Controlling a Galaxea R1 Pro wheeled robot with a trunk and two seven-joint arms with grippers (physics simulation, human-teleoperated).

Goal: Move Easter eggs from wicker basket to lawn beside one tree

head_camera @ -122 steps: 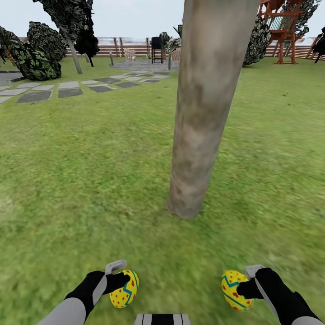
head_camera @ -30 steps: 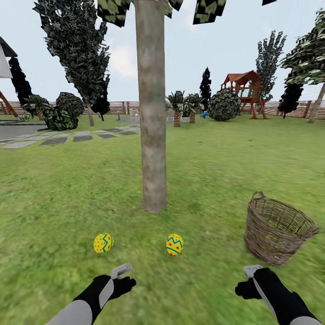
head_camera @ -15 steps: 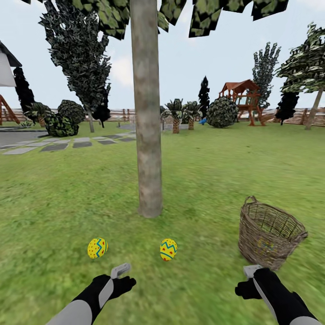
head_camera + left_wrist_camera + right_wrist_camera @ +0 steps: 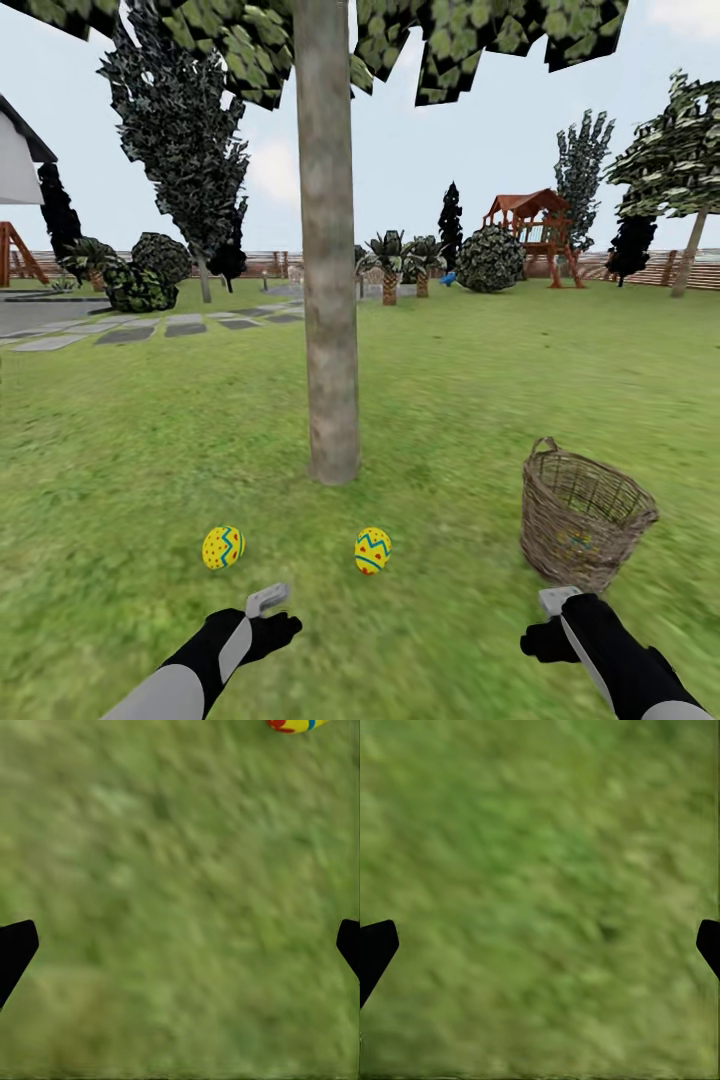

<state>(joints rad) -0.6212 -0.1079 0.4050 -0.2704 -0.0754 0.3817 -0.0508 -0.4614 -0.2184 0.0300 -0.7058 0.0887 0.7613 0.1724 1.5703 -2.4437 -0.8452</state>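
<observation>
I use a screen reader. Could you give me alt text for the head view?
Two Easter eggs lie on the lawn before a tree, the wicker basket to their right. Both grippers, left and right, are empty.

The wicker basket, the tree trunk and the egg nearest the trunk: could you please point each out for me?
wicker basket (image 4: 585,520): head view, on its woven side wall.
tree trunk (image 4: 330,300): head view, mid-height on the bark.
egg nearest the trunk (image 4: 373,550): head view, middle of its shell.

Head view faces forward across lawn; both wrist views look down at grass
</observation>
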